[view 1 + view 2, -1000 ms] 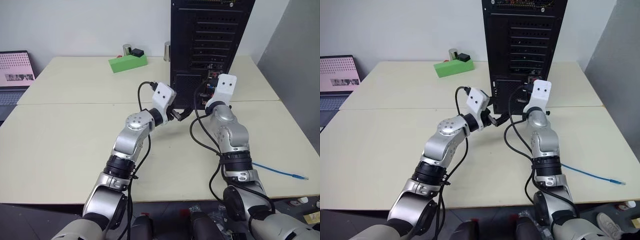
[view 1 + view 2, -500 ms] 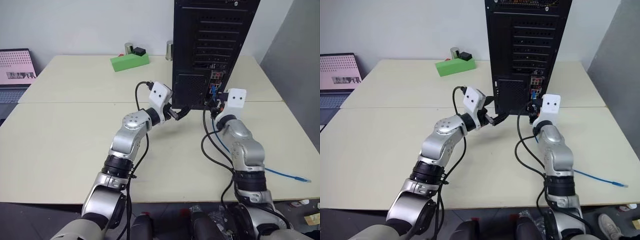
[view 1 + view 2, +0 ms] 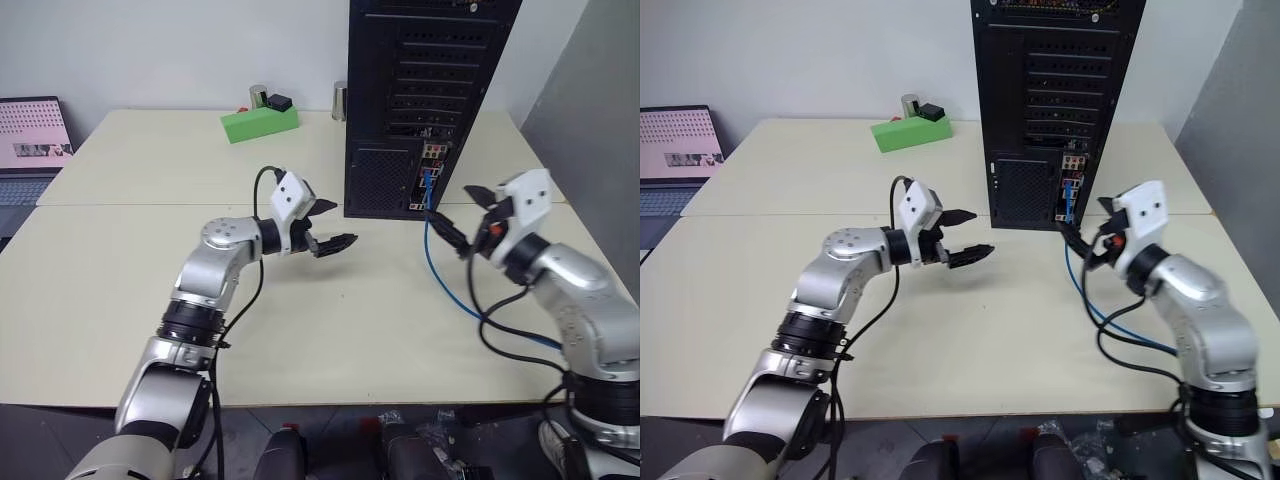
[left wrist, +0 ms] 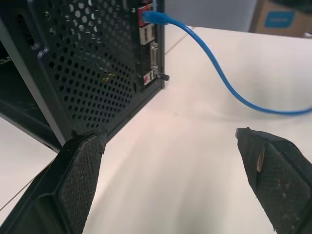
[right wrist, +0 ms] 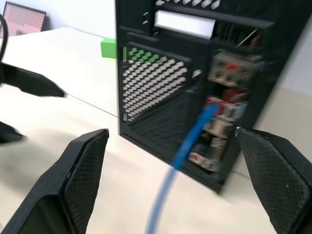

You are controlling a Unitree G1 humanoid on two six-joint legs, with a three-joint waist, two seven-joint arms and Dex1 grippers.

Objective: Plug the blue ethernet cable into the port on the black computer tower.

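Note:
The black computer tower (image 3: 420, 90) stands upright at the back of the table, rear face toward me. The blue ethernet cable (image 3: 432, 235) has one end seated in the port (image 4: 146, 13) on the silver connector strip. From there it hangs down and trails off to the right across the table. My right gripper (image 3: 452, 205) is open and empty, just right of the cable and apart from it. My left gripper (image 3: 340, 222) is open and empty, hovering left of the tower's lower corner. In the right wrist view the cable (image 5: 192, 134) rises between my spread fingers (image 5: 83, 170).
A green block (image 3: 258, 124) lies at the back left beside small metal cylinders (image 3: 257, 97). A laptop (image 3: 30, 135) sits off the table's left end. A grey partition (image 3: 590, 110) stands close on the right. The table (image 3: 120, 270) is bare in front.
My right gripper opened, let go of the cable and drew back to the right of the tower. The plug stays in the port. My left gripper swung left, away from the tower.

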